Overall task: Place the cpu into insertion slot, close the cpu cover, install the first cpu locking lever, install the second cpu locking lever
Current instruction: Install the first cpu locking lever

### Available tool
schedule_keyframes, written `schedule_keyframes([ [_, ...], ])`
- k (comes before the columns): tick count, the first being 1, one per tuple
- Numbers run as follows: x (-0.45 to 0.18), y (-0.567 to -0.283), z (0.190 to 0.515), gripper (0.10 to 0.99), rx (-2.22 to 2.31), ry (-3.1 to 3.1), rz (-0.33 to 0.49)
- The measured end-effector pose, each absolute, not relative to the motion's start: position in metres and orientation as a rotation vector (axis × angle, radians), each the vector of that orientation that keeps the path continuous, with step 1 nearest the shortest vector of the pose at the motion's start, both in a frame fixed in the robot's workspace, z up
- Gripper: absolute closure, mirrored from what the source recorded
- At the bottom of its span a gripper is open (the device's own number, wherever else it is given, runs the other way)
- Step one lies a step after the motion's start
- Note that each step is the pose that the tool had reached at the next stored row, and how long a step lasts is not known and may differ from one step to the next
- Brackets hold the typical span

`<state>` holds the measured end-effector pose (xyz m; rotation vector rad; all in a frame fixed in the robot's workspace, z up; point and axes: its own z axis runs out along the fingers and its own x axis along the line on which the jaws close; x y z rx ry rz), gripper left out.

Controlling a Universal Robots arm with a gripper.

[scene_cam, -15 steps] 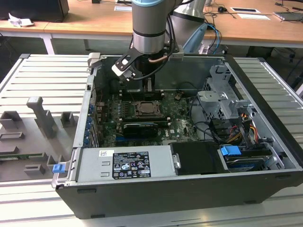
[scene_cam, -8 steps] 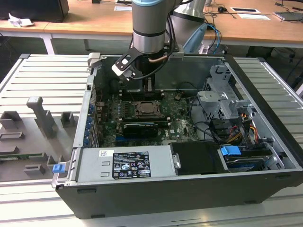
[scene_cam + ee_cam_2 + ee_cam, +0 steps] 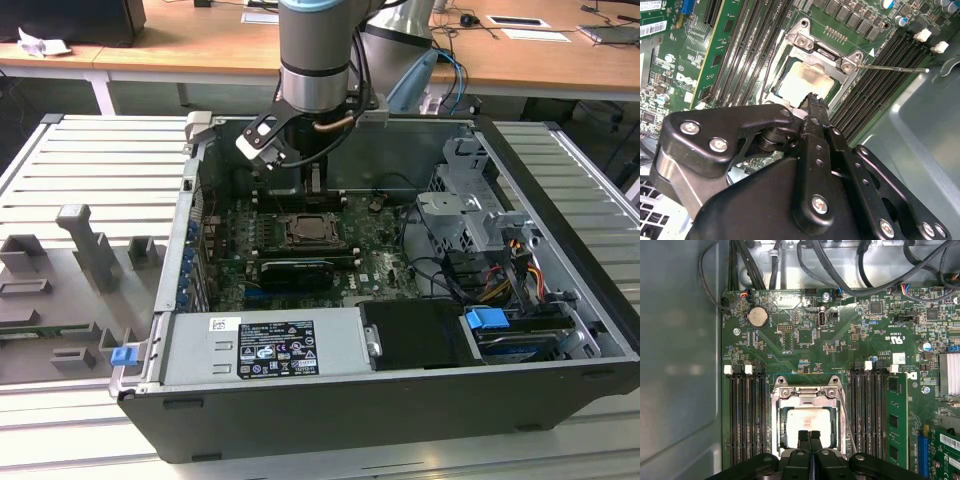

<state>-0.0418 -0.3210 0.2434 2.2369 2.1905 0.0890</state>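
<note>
Open dark-grey computer case [image 3: 300,425] on the ribbed grey table [image 3: 60,160]. All positions are given from the square cpu socket on the green motherboard [image 3: 805,347]. The small flat square cpu with a dull silvery-beige top [image 3: 807,421] sits inside the socket, so the placing step reads as done. The thin silvery square-frame cpu cover [image 3: 807,392] lies flat on the socket with the chip showing through its open centre; judged closed. The black two-finger pincer [image 3: 809,436] hangs directly over one edge of the socket, fingers pressed together with nothing between them. A closed tip like this suits pushing or hooking rather than grasping. In the second wrist view the fingertips [image 3: 815,107] are at the cover's rim; contact cannot be confirmed. One thin steel wire lever [image 3: 895,68] sticks out from a socket corner across the black memory slots [image 3: 880,85]; judged unlatched. The low pose at the socket fits work on cover or lever.
</note>
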Motion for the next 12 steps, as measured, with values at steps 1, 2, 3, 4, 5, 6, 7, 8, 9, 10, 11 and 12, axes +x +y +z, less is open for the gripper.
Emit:
schedule_keyframes([
  [1, -0.0418, -0.3209, 0.2435, 0.980, 2.237, 2.190, 0.089],
  [2, -0.0418, -0.3209, 0.2437, 0.980, 2.237, 2.190, 0.089],
  [3, -0.0418, -0.3209, 0.2439, 0.980, 2.237, 2.190, 0.089],
  [4, -0.0418, -0.3209, 0.2441, 0.980, 2.237, 2.190, 0.089],
  [5, -0.0418, -0.3209, 0.2442, 0.980, 2.237, 2.190, 0.089],
  [6, -0.0419, -0.3210, 0.2445, 0.980, 2.238, 2.190, 0.089],
  [7, -0.0418, -0.3209, 0.2445, 0.980, 2.238, 2.190, 0.089],
  [8, -0.0418, -0.3209, 0.2448, 0.980, 2.238, 2.189, 0.089],
  [9, -0.0419, -0.3210, 0.2452, 0.980, 2.238, 2.189, 0.089],
  [10, -0.0419, -0.3210, 0.2466, 0.980, 2.238, 2.189, 0.089],
  [11, -0.0418, -0.3210, 0.2479, 0.980, 2.239, 2.189, 0.089],
  [12, -0.0418, -0.3209, 0.2486, 0.980, 2.239, 2.189, 0.089],
])
